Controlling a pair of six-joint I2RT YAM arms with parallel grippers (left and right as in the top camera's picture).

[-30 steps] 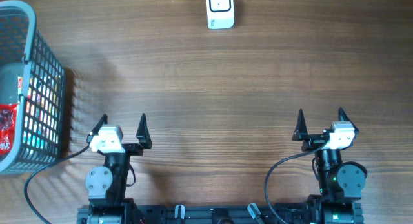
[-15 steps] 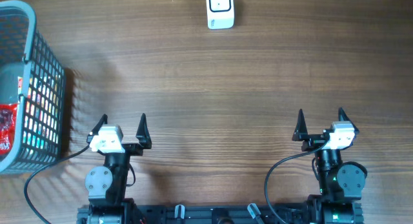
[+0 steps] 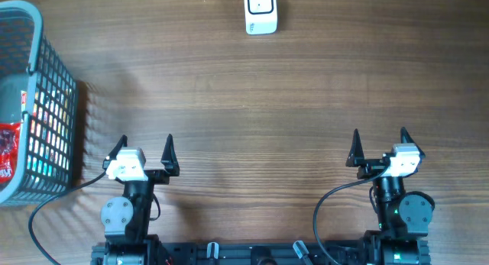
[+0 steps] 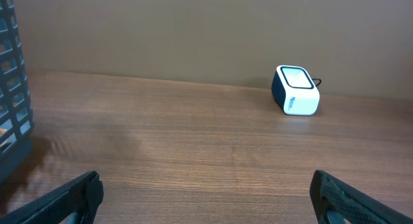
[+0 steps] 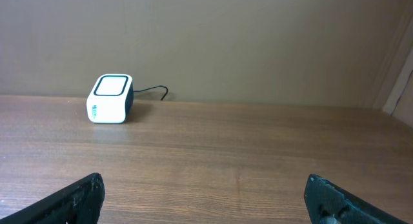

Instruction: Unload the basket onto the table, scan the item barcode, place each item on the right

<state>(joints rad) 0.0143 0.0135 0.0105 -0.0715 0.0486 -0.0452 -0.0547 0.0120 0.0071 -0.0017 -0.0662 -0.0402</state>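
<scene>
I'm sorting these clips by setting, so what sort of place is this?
Likely a mock shop checkout on a wooden table: a white barcode scanner sits at the far edge, and a grey shopping basket on the left holds a red packet.

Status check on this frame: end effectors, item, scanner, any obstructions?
Open and empty, near edge: left end effector, right end effector. In basket far left: red packet, untouched. At far edge: scanner; nothing lying between.

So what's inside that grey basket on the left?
A red packet lies inside the basket, with colourful packaging showing through the mesh wall. The rest is cut off by the picture's edge.
</scene>
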